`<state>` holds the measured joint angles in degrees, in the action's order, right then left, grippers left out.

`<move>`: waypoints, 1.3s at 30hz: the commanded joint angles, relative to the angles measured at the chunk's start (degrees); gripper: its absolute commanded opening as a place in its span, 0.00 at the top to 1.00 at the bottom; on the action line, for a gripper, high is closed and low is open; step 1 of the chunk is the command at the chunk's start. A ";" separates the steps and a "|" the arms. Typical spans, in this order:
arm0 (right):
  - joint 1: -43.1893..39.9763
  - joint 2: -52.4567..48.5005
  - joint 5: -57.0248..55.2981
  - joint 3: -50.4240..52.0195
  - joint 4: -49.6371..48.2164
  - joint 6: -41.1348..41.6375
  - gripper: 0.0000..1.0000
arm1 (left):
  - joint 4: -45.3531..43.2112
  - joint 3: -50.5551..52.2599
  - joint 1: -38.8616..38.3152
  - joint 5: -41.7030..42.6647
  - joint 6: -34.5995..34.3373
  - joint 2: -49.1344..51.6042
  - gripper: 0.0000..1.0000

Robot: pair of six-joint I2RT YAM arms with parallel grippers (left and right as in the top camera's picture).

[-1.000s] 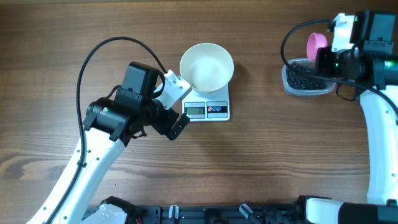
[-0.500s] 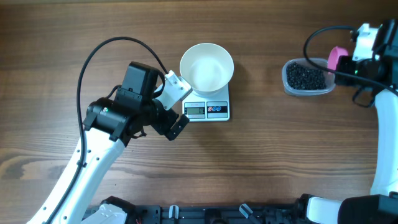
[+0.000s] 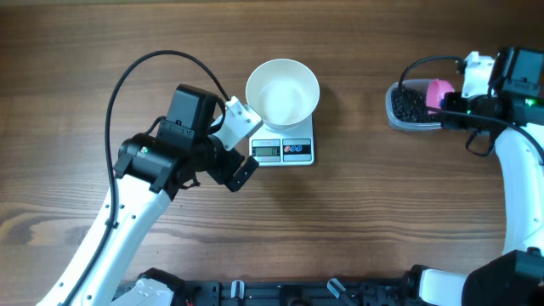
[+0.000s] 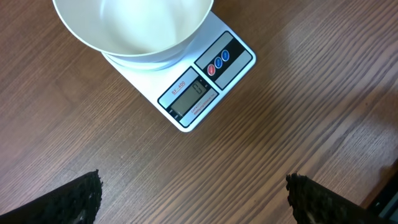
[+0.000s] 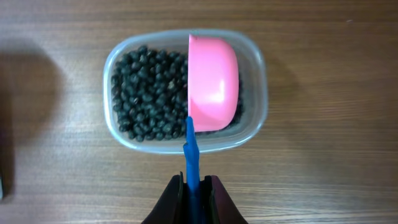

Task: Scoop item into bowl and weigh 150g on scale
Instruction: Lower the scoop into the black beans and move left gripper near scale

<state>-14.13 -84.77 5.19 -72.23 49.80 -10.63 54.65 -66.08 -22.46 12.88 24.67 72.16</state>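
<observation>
From where I stand, the right claw (image 5: 194,182) grips the pink scoop (image 5: 212,78) by its blue handle (image 5: 190,149), over the clear tub (image 5: 250,134) of black beads (image 5: 146,93). The left claw (image 4: 196,199) gapes wide, holding nothing, just beside the scale (image 3: 297,151), which carries the white bowl (image 3: 282,89).

Scale (image 4: 208,73): small print at 5 o'clock of the display (image 4: 190,94), illegible; display digits unreadable.

Wooden table (image 3: 382,212) (brown grain) bears the scale (image 3: 283,150) and clear tub (image 5: 255,99).
</observation>
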 commanded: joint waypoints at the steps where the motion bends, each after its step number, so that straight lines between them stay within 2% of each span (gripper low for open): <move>1: -0.02 -0.37 2.01 0.74 -0.59 -1.25 0.96 | -0.13 0.63 -0.20 0.09 1.07 -0.15 0.00; 24: -0.02 -4.37 2.03 0.79 -1.22 -1.16 0.96 | -0.22 0.63 -0.22 0.13 1.05 -0.15 0.00; 27: -0.02 -4.37 2.03 0.79 -1.36 -1.18 0.96 | -4.15 0.63 -0.20 0.09 1.07 -0.15 0.00; 31: -0.02 -4.37 2.05 0.79 -0.92 -1.18 0.96 | -8.41 0.59 -0.04 0.13 -5.07 -0.15 0.00; 35: -0.02 -4.37 2.05 0.79 -1.14 -1.16 0.96 | -7.85 0.50 1.46 0.13 -11.96 -0.15 0.00; 39: -0.02 -4.37 2.27 0.79 -1.36 -1.16 0.96 | -5.44 -0.55 2.49 0.15 -14.45 -0.15 0.00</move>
<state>-14.15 -88.66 6.00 -71.70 48.75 -10.83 47.83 -65.93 -20.84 12.88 14.41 72.16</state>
